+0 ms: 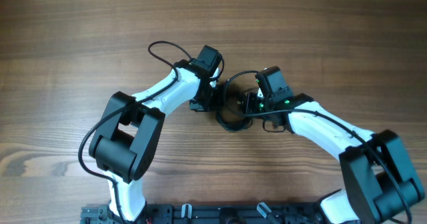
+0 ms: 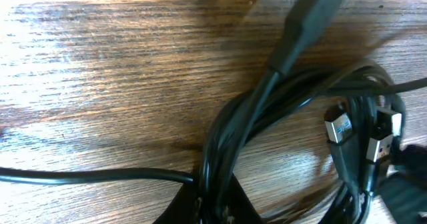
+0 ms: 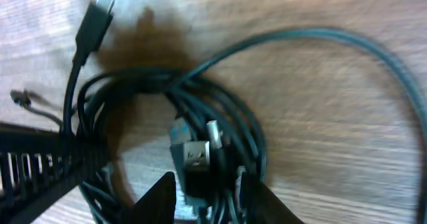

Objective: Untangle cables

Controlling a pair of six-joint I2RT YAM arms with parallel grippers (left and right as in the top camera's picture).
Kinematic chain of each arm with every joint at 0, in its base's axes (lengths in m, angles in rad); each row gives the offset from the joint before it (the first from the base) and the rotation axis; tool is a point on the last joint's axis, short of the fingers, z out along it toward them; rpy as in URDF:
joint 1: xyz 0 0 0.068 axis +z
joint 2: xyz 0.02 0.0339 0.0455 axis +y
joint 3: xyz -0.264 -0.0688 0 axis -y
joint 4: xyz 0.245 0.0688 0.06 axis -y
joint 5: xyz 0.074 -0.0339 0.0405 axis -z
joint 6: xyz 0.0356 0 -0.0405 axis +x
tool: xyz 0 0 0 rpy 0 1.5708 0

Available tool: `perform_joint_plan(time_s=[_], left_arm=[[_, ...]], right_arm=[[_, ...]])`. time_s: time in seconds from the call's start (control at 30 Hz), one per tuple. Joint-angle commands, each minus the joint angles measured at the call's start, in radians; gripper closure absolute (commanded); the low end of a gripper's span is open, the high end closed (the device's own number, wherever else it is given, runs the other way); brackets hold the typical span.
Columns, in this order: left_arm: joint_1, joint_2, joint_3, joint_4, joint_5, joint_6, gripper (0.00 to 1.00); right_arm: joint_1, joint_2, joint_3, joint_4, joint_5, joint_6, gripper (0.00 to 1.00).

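The thin black and dark-green flexible cables (image 1: 233,108) lie as one tight coil near the middle of the brown wooden bench (image 1: 67,37), directly between the two arms. I think this place suits the work because both arms can reach the same knot from opposite sides. Inside the coil several strands cross each other, and three small silver metal plug ends (image 2: 339,127) rest close together against the windings. A longer black moulded plug (image 3: 93,24) sticks out of the coil on its own strand, and one free dark-green loop (image 3: 373,51) swings wide over the bare wood. The left gripper (image 2: 213,209) sits low at the edge of the coil. Its jaws appear to be closed on a bunch of strands where they run together, probably to anchor the bundle so that it does not slide. The right gripper (image 3: 205,199) comes from the other side, with its jaws standing on both sides of the windings and of the silver plugs. Whether they press on the strands or only straddle them, I cannot tell from the blurred wrist view. In my judgement one arm is meant to hold while the other draws a plug or a strand out. The risk is that pulling the whole bunch only tightens the knot.
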Motion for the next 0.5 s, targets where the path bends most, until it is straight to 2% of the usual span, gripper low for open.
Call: perform_joint_plan(time_s=[0.0, 0.03, 0.07, 0.3, 0.33, 0.37, 0.47], left_arm=[[-0.005, 0.021, -0.008, 0.008, 0.017, 0.02, 0.91], [-0.005, 0.021, -0.008, 0.008, 0.016, 0.02, 0.91], [-0.005, 0.021, -0.008, 0.011, 0.016, 0.02, 0.9], [-0.005, 0.021, -0.008, 0.037, 0.016, -0.014, 0.88], [-0.005, 0.021, -0.008, 0.038, 0.016, -0.017, 0.88], [-0.005, 0.021, -0.008, 0.037, 0.016, -0.021, 0.88], [-0.005, 0.021, -0.008, 0.041, 0.016, -0.036, 0.88]], right_arm=[[0.002, 0.045, -0.012, 0.002, -0.072, 0.003, 0.71], [0.002, 0.046, -0.012, 0.003, -0.086, 0.003, 0.83], [0.002, 0.046, -0.012, 0.006, -0.085, 0.003, 0.84], [0.002, 0.046, -0.012, 0.005, -0.085, 0.0, 0.77], [0.002, 0.046, -0.012, 0.002, -0.085, 0.0, 0.71], [0.002, 0.046, -0.012, -0.003, -0.086, 0.001, 0.7], [0.025, 0.046, -0.012, -0.015, -0.077, -0.001, 0.7]])
